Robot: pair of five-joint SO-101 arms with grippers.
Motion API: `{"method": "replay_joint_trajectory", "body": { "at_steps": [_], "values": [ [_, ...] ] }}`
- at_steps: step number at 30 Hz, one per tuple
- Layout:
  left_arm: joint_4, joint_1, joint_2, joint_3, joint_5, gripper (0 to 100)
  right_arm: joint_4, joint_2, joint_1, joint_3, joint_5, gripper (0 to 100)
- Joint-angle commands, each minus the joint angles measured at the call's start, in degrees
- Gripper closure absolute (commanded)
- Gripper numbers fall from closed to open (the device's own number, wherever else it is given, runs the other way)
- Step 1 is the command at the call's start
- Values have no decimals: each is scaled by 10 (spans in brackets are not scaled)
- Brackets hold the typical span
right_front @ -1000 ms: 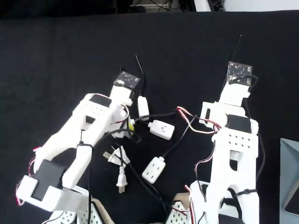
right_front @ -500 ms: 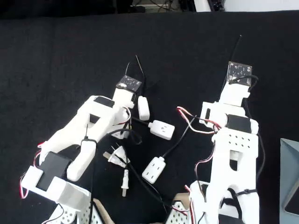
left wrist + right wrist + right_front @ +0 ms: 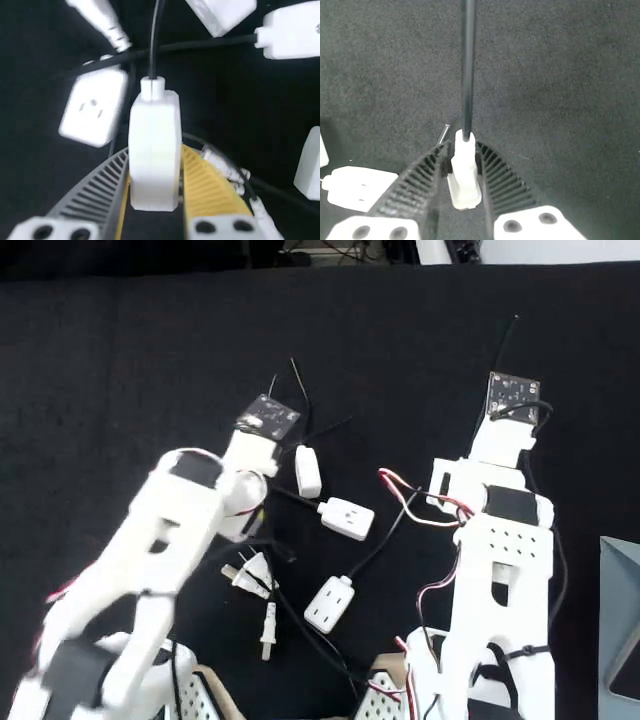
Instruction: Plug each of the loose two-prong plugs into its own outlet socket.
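My left gripper (image 3: 154, 150) is shut on a white socket block (image 3: 154, 150) held edge-on, its black cord leading away. In the high view this block (image 3: 307, 470) is hidden under the left arm's wrist. My right gripper (image 3: 462, 145) is shut on a slim white plug (image 3: 465, 175) whose black cord (image 3: 468, 65) runs straight off; in the high view the wrist board (image 3: 513, 395) hides it. Two white sockets (image 3: 345, 517) (image 3: 330, 602) lie face up between the arms. Two loose plugs (image 3: 250, 575) (image 3: 267, 630) lie near the left arm's base.
Black cords (image 3: 385, 535) cross the black cloth between the sockets and the arms' bases. A grey box (image 3: 620, 620) stands at the right edge. One socket (image 3: 357, 192) lies close beside the right gripper. Open cloth stretches across the far half of the table (image 3: 150, 360).
The left arm has lifted and swung its elbow toward the near left, while the block beside its wrist stayed near the same spot. One loose plug shifted slightly. The right arm has not moved.
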Motion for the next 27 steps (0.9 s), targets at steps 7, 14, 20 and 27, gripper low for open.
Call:
{"method": "replay_joint_trajectory", "body": {
  "at_steps": [7,14,20,27],
  "values": [
    [95,-87,-175,61,-87,965,4,-15,-47,-9,-1,986],
    [-6,-65,-173,213,-98,855,4,-15,-83,-5,-4,986],
    [-18,-135,-178,211,-68,695,4,-15,-84,-5,-4,986],
    [-23,-229,-175,181,-124,700,4,-15,-91,-7,-2,986]
  ]
}}
